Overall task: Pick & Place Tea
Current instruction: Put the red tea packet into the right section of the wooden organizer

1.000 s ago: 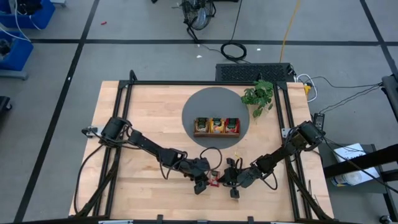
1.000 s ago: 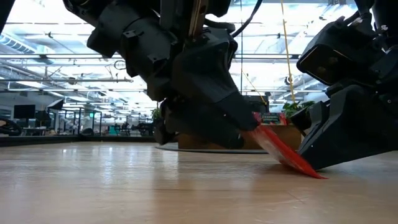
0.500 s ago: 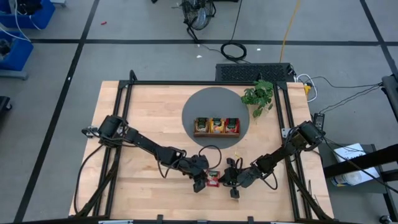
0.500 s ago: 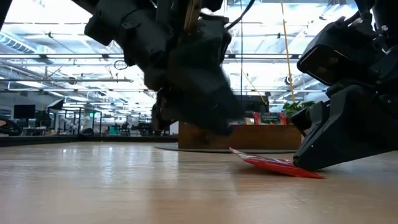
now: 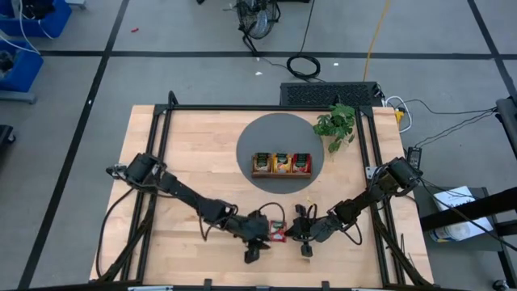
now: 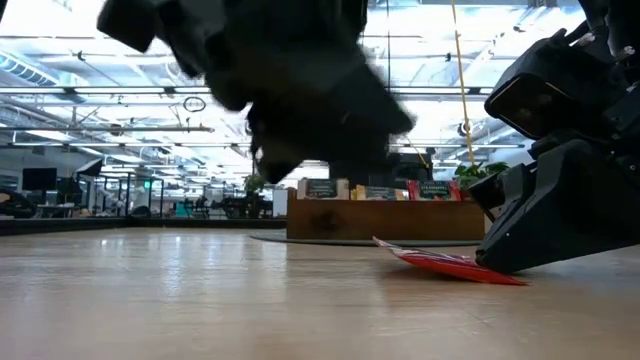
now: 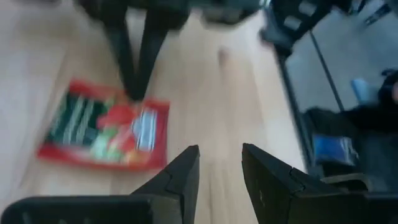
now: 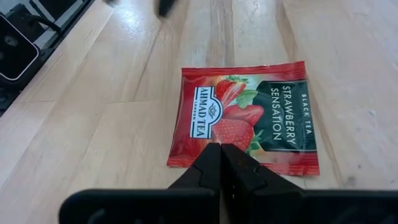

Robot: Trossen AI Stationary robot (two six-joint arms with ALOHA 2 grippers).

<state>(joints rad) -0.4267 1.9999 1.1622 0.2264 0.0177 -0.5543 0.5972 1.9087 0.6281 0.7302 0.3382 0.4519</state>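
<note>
Directly ahead of the right tool, whose fingers are pressed together on nothing with their tips touching the sachet's near edge, the red tea sachet lies flat on the wooden counter, held by neither arm; the left tool stands just beside it with its fingers slightly apart and empty. The step in hand appears to be pickup: one tool must get a finger under an edge of this thin, glossy, square foil packet, which offers little height above the smooth planks. Beyond both tools, the brown wooden tray, on a grey round mat, already holds sachets upright.
</note>
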